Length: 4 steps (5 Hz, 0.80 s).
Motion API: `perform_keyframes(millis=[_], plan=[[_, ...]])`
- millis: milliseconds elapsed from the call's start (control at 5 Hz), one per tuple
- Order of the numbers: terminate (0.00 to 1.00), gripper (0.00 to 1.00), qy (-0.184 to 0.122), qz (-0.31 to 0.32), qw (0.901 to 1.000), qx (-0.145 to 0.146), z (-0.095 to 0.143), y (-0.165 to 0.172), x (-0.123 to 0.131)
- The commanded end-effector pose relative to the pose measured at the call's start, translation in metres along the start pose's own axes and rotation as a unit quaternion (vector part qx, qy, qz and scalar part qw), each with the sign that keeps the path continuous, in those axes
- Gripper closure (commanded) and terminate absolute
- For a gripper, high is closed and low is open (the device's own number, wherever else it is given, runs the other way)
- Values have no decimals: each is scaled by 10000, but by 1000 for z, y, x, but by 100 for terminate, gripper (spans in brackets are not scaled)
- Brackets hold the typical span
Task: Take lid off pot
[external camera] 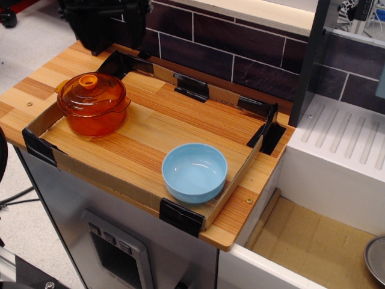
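My pincer (105, 24) hangs dark and blurred at the top left, above the back edge of the bench (237, 223); I cannot tell how its jaws stand. Below it the air over the pot (93, 117) and its lid (91, 93) is open, nothing crowding the knob. A low cardboard rim (90, 171) with black taped corners fences the work area. The blue bowl (194, 171) sits well apart at the front right. Behind, the brick wall (240, 45) closes off the back.
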<state>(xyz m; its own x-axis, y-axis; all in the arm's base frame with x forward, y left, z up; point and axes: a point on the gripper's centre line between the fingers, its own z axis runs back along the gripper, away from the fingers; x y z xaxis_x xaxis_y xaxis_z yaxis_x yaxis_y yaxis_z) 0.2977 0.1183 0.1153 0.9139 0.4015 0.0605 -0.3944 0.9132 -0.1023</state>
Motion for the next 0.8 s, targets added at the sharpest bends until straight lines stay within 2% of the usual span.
perform_keyframes(millis=[0, 600], plan=[[0, 0, -341, 78, 9991, 234, 3, 37, 11], [0, 0, -412, 131, 9978, 499, -29, 39, 3]])
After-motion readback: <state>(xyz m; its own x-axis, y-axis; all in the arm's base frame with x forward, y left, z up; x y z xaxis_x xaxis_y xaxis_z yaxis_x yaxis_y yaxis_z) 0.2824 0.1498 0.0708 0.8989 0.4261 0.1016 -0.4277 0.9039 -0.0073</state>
